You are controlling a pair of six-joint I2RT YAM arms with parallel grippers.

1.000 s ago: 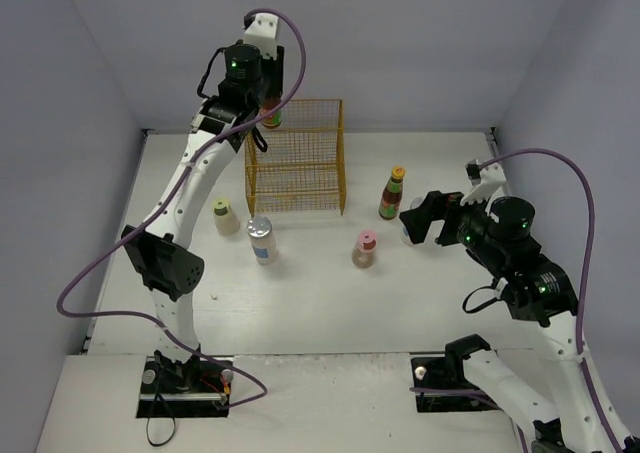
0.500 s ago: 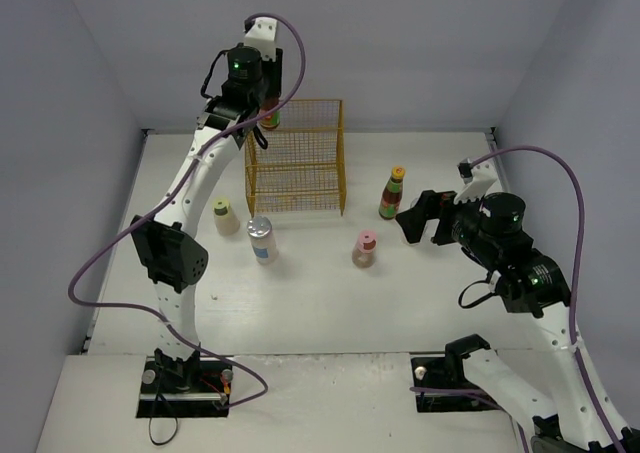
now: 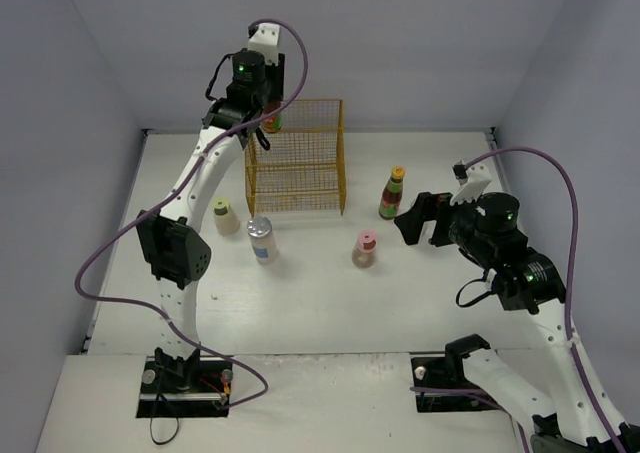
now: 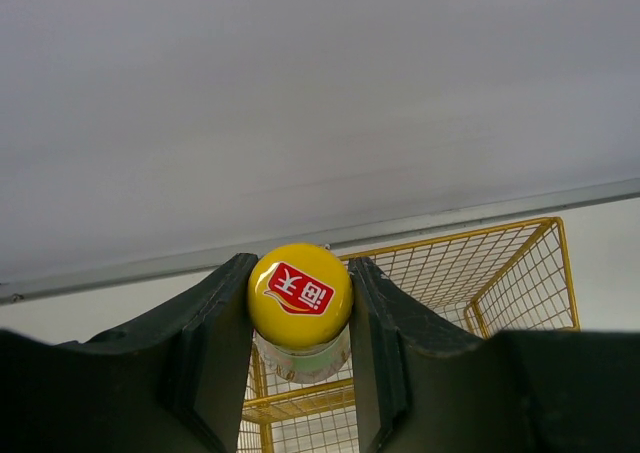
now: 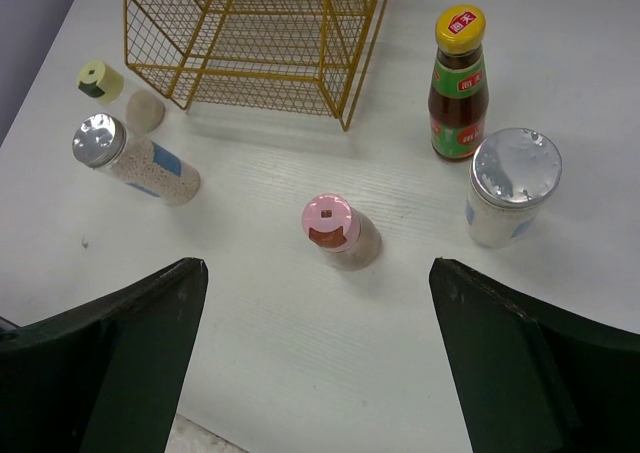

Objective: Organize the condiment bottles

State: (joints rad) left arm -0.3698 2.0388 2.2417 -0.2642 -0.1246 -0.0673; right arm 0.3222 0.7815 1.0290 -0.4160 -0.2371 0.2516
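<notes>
My left gripper (image 4: 300,318) is shut on the yellow cap of a dark bottle (image 4: 300,291), held high above the back left corner of the yellow wire rack (image 4: 480,273). From above, that bottle (image 3: 271,121) hangs under the left gripper (image 3: 262,108). My right gripper (image 5: 315,273) is open and empty, hovering over the table. Below it stand a pink-capped bottle (image 5: 335,231), a silver-lidded jar (image 5: 513,198) and a second dark bottle (image 5: 459,83). Another silver-lidded jar (image 5: 135,163) and a yellow-green-capped bottle (image 5: 115,91) stand by the rack's front left corner.
The rack (image 3: 296,158) stands at the back middle of the white table (image 3: 300,303), open at the top. Grey walls close in the table on three sides. The right gripper (image 3: 418,219) hides the nearer jar from above.
The right gripper has come down a little. The left arm has shifted slightly, the dark bottle still in its grip above the rack.
</notes>
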